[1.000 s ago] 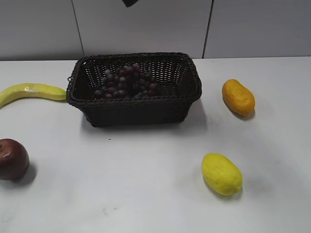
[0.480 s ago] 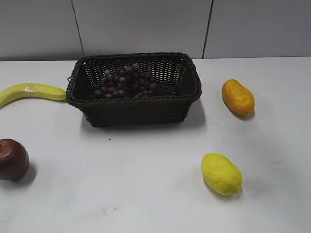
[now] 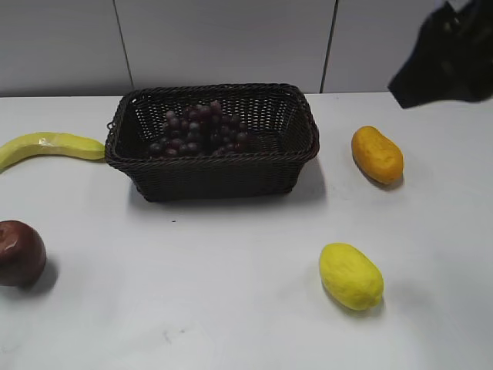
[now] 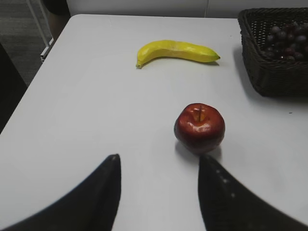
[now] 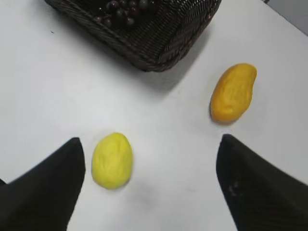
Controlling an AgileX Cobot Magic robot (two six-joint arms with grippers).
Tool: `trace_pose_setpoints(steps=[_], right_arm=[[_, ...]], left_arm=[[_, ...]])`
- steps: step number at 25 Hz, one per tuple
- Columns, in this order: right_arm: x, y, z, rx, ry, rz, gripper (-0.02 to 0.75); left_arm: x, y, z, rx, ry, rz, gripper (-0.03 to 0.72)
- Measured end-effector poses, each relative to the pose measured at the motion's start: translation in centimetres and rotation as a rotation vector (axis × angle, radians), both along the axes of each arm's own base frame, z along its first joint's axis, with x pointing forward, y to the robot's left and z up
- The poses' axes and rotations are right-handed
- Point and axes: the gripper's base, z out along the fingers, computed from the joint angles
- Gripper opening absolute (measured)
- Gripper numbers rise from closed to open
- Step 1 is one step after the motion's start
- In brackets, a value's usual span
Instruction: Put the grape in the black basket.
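A dark part of the right arm [image 3: 447,58] has come into the exterior view's upper right corner, above the orange fruit [image 3: 377,154], where half a second ago only wall and table showed.

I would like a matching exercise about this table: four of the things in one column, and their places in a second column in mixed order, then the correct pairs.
Things:
1. bunch of dark purple grapes
2. long yellow banana
3. round dark red apple
4. orange oval fruit

Places, as the exterior view shows them:
A. on the table, right of the basket
B. inside the dark woven wicker basket
C. at the left edge, nearer the camera than the basket
D. on the table, left of the basket, close beside its rim

Pairs: 1-B, 2-D, 3-C, 4-A
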Motion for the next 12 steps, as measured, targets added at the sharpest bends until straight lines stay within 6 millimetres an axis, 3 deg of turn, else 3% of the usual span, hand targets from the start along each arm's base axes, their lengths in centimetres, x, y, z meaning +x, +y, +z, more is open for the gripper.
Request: trace_pose_setpoints(steps=[6,12], right_arm=[[-3.8,-3.5,-1.8,0.023,-0.001,-0.116,0.661],[-6.5,-8.3,-2.3,0.08,-0.056,-0.325,0.661]], left_arm=[[0.0,0.0,0.0,0.0,0.0,0.0,0.489],[0.0,0.0,0.0,0.0,0.0,0.0,0.489]])
